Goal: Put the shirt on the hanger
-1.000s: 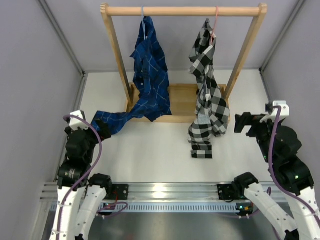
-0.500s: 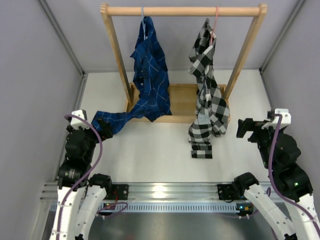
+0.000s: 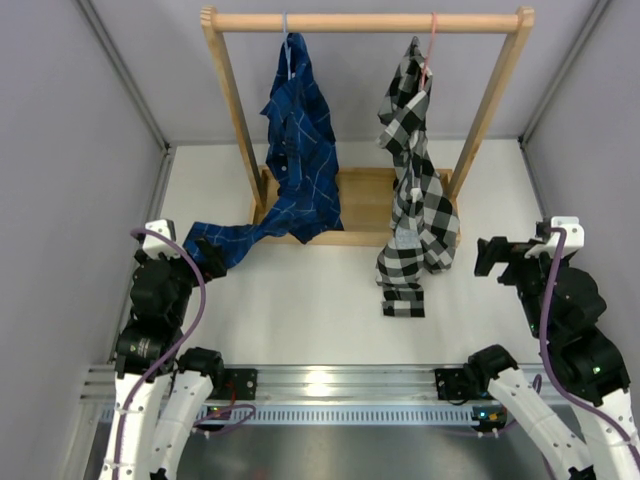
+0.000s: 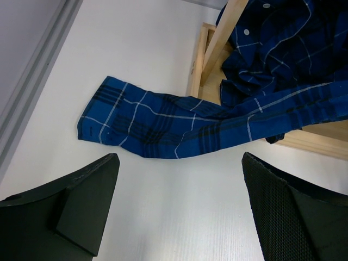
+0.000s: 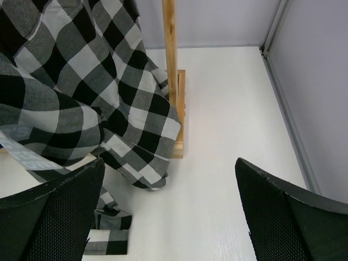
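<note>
Shirt (image 3: 412,190) hangs bunched on pink hanger (image 3: 431,45), upper right; left gripper (image 3: 206,254) and right gripper (image 3: 489,257) gape empty. Best withdraw without snagging trailing fabric.

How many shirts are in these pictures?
2. The dark blue shirt with thin white grid lines hangs at the left of the wooden rail; the black-and-white checked shirt hangs at the right. None seems hidden.

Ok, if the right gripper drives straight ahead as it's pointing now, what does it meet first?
The right gripper, jaws open, would probably meet the shirt's lower folds first, or the wooden rack post beside them; depth is unclear. Only bare table lies in between.
</note>
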Action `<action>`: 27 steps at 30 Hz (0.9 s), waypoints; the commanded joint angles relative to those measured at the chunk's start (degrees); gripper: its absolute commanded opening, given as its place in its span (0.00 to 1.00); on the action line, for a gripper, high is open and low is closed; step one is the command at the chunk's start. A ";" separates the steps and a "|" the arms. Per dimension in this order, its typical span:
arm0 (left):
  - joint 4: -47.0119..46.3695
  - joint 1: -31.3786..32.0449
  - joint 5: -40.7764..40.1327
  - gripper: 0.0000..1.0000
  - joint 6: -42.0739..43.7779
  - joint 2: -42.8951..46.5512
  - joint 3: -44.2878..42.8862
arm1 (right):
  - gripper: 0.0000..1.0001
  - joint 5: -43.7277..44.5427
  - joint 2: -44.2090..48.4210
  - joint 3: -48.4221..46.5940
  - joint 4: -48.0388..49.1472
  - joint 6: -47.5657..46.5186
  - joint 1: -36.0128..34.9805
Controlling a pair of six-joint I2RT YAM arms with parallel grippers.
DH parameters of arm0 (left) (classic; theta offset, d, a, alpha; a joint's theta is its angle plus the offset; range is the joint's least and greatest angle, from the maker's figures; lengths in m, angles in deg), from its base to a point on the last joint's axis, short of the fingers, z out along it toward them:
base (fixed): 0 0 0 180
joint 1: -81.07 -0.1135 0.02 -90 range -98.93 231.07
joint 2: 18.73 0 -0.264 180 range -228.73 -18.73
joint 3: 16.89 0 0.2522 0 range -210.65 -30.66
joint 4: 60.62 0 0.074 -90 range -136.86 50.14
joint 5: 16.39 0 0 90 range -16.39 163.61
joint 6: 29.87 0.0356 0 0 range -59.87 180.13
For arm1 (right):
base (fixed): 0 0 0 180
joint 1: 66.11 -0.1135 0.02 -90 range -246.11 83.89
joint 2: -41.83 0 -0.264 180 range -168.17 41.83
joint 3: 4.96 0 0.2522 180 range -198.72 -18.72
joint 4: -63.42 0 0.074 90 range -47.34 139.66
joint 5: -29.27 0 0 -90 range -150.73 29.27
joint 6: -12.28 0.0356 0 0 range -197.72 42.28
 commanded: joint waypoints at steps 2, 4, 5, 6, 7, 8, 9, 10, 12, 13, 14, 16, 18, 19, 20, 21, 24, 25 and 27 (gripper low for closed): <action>-3.02 -0.21 0.57 0.98 0.76 0.57 0.27 | 0.99 -1.36 -0.19 -3.32 -1.62 -0.58 0.13; -2.93 -0.21 0.75 0.98 0.68 0.48 0.18 | 0.99 -1.10 0.25 -3.59 -2.15 -0.67 0.13; -2.93 -0.21 0.84 0.98 0.68 0.48 0.09 | 0.99 -1.01 0.34 -3.59 -2.24 -0.67 0.05; -3.02 -0.21 0.92 0.98 0.76 0.57 0.18 | 0.99 -0.92 0.42 -3.59 -2.24 -0.58 0.05; -2.93 -0.21 0.93 0.98 0.76 0.57 0.18 | 0.99 -0.92 0.60 -3.50 -2.33 -0.67 0.05; -2.93 -0.21 0.93 0.98 0.76 0.57 0.18 | 0.99 -1.10 0.60 -3.41 -2.33 -0.67 0.13; -3.02 -0.21 0.93 0.98 0.76 0.57 0.18 | 0.99 -1.19 0.51 -3.41 -2.41 -0.75 0.05; -2.93 -0.21 0.84 0.98 0.76 0.74 0.18 | 1.00 -1.36 0.25 -3.50 -2.68 -0.76 0.13; -3.02 -0.21 0.58 0.98 0.76 1.01 0.18 | 1.00 -1.36 -0.19 -3.76 -3.03 -0.76 0.13; -2.93 -0.21 0.57 0.98 0.76 1.09 0.18 | 0.99 -1.28 -0.36 -3.85 -3.29 -0.67 0.05; -2.93 -0.21 0.57 0.98 0.76 1.10 0.18 | 0.99 -1.27 -0.37 -4.02 -3.38 -0.58 0.13; -2.93 -0.21 0.57 0.98 0.76 0.83 0.18 | 0.99 -1.01 0.51 -3.85 -3.38 -0.40 0.13; -2.93 -0.21 -0.04 0.98 0.94 0.13 0.27 | 0.99 -1.01 1.47 -3.41 -3.38 -0.49 0.13; -2.93 -0.30 -0.91 0.98 0.94 -0.05 0.18 | 0.99 -1.01 1.57 -3.15 -3.47 -0.23 0.13; -2.93 -0.30 -1.01 0.98 0.94 -0.05 0.18 | 0.99 -1.10 1.48 -3.06 -3.47 -0.23 0.05; -2.93 -0.30 -0.92 0.98 0.94 0.13 0.18 | 0.99 -1.01 1.22 -3.15 -3.38 -0.32 0.13; -2.93 -0.30 -0.92 0.98 0.94 1.09 0.44 | 0.99 -0.13 0.95 -3.50 -3.47 0.12 0.13; -2.93 -0.30 -1.09 0.98 0.94 1.10 0.53 | 0.99 -0.22 1.04 -3.50 -3.38 0.65 0.13; -2.93 -0.30 -1.18 0.98 0.85 0.92 0.45 | 0.99 -0.40 1.04 -3.41 -3.38 1.44 0.13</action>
